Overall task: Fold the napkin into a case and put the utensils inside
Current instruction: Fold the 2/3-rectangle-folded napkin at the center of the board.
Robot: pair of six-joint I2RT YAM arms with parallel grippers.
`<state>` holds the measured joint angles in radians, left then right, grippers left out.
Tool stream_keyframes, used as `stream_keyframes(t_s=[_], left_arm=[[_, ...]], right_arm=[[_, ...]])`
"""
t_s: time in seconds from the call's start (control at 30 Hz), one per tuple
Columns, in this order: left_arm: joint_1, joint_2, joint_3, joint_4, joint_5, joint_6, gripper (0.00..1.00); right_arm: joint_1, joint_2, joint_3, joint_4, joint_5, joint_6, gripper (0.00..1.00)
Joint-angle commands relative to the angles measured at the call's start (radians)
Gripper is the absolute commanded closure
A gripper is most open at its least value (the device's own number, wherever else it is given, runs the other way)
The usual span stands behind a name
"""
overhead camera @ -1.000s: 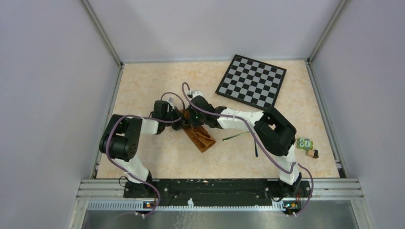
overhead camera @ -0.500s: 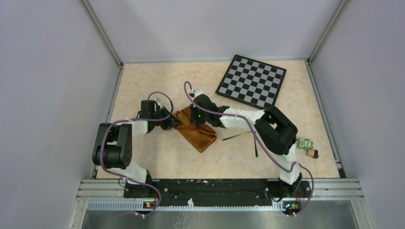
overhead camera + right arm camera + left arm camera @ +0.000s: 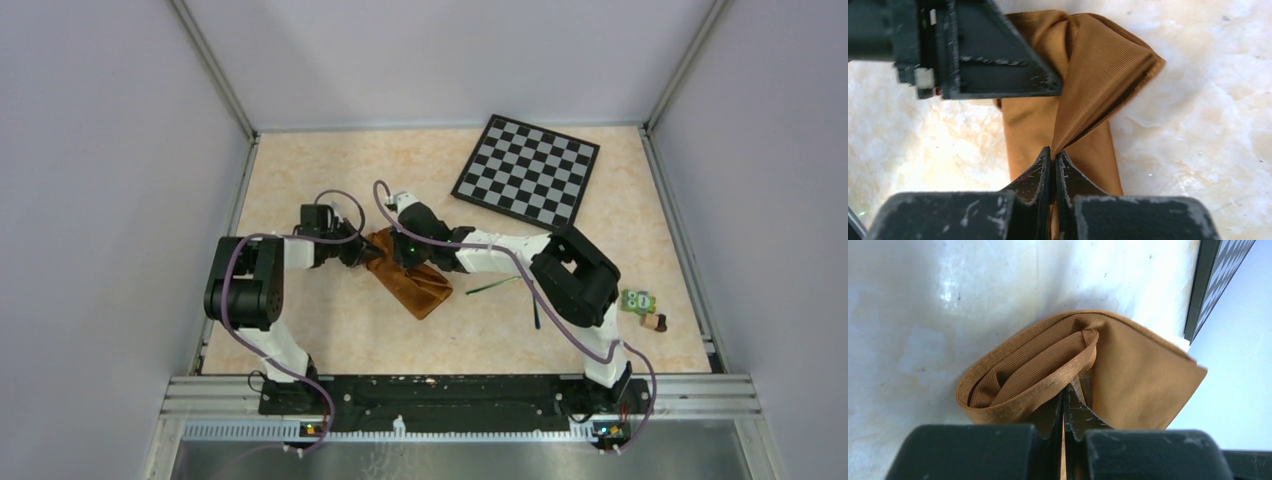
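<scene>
Napkin (image 3: 415,282) pinched by left fingers (image 3: 1079,414) and right fingers (image 3: 1034,174), both arms low.

The bench (image 3: 300,200) has a pale beige, marbled top. Near its middle lies the rust-brown napkin (image 3: 424,288), folded into a thick band that runs diagonally, with its far-left end bunched and lifted off the surface. A black-and-grey checkered board (image 3: 527,170) lies flat and askew at the far right. Right of the napkin are 2 slim utensils, apart from the cloth: a thin utensil (image 3: 492,286) and, nearer the front, a darker utensil (image 3: 537,316). By the right edge sit a small colourful block (image 3: 638,301) and, just beside it, a small brown piece (image 3: 656,322).
</scene>
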<state>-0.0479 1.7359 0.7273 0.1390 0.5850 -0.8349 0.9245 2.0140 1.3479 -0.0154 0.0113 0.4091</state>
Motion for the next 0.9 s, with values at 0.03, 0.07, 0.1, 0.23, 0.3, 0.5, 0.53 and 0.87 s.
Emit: stream_keyframes(t_s=[0.03, 0.07, 0.1, 0.23, 0.3, 0.5, 0.53, 0.87], left_arm=[[-0.004, 0.042, 0.029, 0.02, -0.032, 0.007, 0.98], [-0.004, 0.036, 0.028, 0.015, -0.036, 0.009, 0.98], [-0.004, 0.027, 0.026, 0.009, -0.039, 0.011, 0.98], [-0.004, 0.007, 0.05, -0.019, 0.005, 0.019, 0.95], [-0.004, -0.01, 0.062, -0.05, 0.025, 0.034, 0.92], [-0.003, -0.131, 0.091, -0.133, 0.053, 0.076, 0.81], [-0.003, -0.152, 0.097, -0.169, 0.053, 0.083, 0.81], [0.161, -0.149, 0.065, -0.206, 0.042, 0.111, 0.71]], right_arm=[[0.051, 0.037, 0.068, 0.02, -0.021, -0.131, 1.0], [0.052, 0.043, 0.068, 0.018, -0.015, -0.138, 1.0], [0.053, 0.046, 0.064, 0.024, -0.014, -0.138, 1.0], [0.06, 0.069, 0.064, 0.029, 0.057, -0.129, 1.0], [0.06, 0.076, 0.066, 0.031, 0.08, -0.117, 1.0], [0.06, 0.051, 0.068, 0.02, 0.15, -0.027, 1.0], [0.061, 0.042, 0.068, 0.023, 0.154, 0.004, 1.0], [0.062, 0.057, 0.085, 0.019, 0.158, 0.049, 1.0]])
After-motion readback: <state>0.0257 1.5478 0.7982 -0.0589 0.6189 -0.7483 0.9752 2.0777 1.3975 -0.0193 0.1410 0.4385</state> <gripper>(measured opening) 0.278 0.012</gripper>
